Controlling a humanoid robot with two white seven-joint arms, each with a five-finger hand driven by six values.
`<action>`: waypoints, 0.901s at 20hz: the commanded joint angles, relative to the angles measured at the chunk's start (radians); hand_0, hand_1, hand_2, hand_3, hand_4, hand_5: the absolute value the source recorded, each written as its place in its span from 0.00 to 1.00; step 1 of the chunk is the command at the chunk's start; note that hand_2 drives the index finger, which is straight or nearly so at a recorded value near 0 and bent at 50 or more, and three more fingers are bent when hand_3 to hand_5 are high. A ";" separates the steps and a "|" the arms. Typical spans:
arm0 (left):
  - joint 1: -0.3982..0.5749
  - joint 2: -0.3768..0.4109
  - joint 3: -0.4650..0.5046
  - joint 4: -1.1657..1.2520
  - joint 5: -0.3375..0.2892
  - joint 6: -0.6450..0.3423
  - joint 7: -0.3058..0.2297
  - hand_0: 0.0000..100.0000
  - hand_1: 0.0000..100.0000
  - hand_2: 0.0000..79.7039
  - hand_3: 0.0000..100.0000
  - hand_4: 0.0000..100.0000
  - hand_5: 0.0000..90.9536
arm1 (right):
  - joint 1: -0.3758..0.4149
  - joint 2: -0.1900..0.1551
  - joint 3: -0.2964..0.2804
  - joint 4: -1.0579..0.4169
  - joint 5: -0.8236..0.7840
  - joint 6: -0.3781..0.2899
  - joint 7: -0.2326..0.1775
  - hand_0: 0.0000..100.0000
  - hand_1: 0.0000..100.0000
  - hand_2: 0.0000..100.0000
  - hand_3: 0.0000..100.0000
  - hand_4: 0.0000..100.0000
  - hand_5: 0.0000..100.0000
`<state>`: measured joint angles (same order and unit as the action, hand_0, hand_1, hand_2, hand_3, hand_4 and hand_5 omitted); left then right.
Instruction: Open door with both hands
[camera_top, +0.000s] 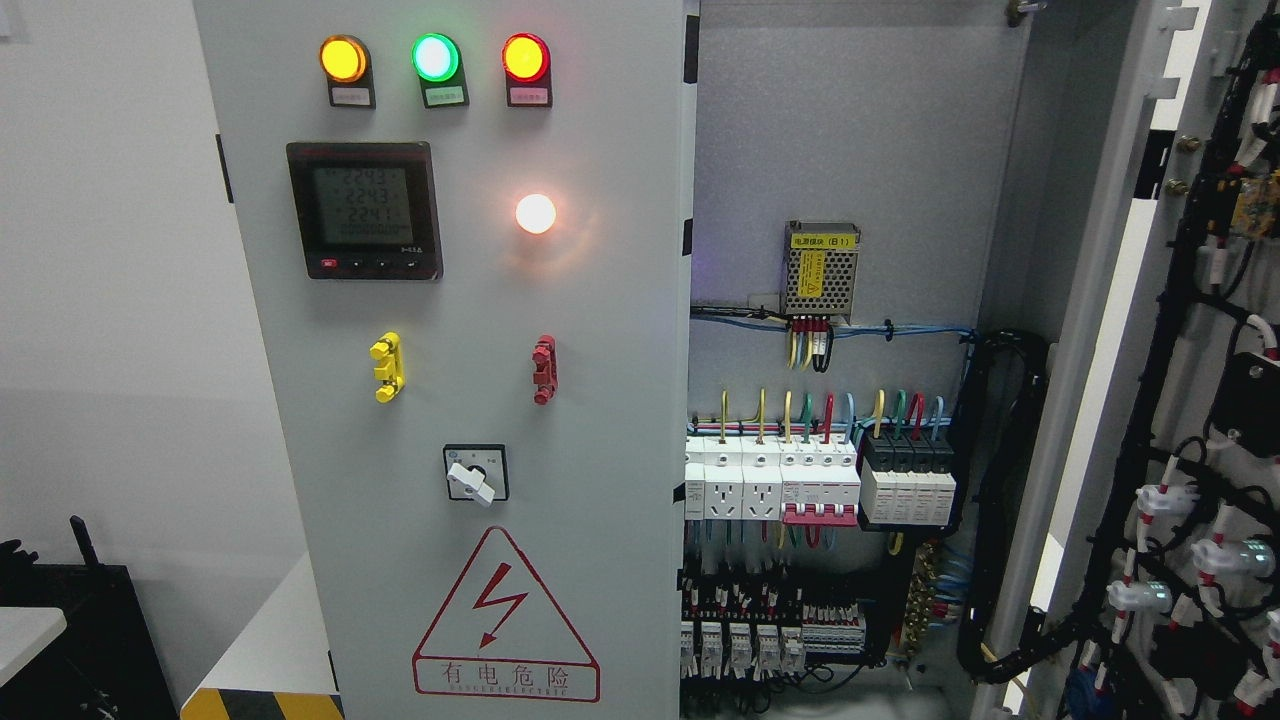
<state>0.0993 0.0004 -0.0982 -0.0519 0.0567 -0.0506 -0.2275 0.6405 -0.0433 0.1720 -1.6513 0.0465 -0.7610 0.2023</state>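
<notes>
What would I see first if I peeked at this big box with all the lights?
First the three glowing lamps at the top of the closed left door: orange, green and red, with a bright white light shining below them. Lower on that door sits a red lightning warning triangle. On the right, the other door is swung open, showing colourful wires and white breakers. No robot hands show.

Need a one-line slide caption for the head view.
Electrical cabinet with right door swung open exposing breakers, left door shut; no robot hands in view.

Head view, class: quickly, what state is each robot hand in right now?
Left hand: not in view.
Right hand: not in view.
</notes>
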 joint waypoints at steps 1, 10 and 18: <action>-0.003 -0.026 0.006 -0.005 -0.002 -0.008 0.000 0.12 0.39 0.00 0.00 0.00 0.00 | -0.077 -0.004 0.007 -0.130 0.013 0.031 0.003 0.52 0.00 0.00 0.00 0.00 0.00; -0.003 -0.026 0.006 -0.005 -0.002 -0.008 0.000 0.12 0.39 0.00 0.00 0.00 0.00 | -0.232 -0.001 0.007 -0.165 0.013 0.158 0.002 0.52 0.00 0.00 0.00 0.00 0.00; -0.003 -0.026 0.006 -0.005 -0.002 -0.008 0.000 0.12 0.39 0.00 0.00 0.00 0.00 | -0.338 0.000 0.009 -0.223 0.013 0.278 -0.015 0.53 0.00 0.00 0.00 0.00 0.00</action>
<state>0.0968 0.0001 -0.0932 -0.0556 0.0552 -0.0582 -0.2276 0.3785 -0.0446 0.1783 -1.7964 0.0592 -0.5172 0.1916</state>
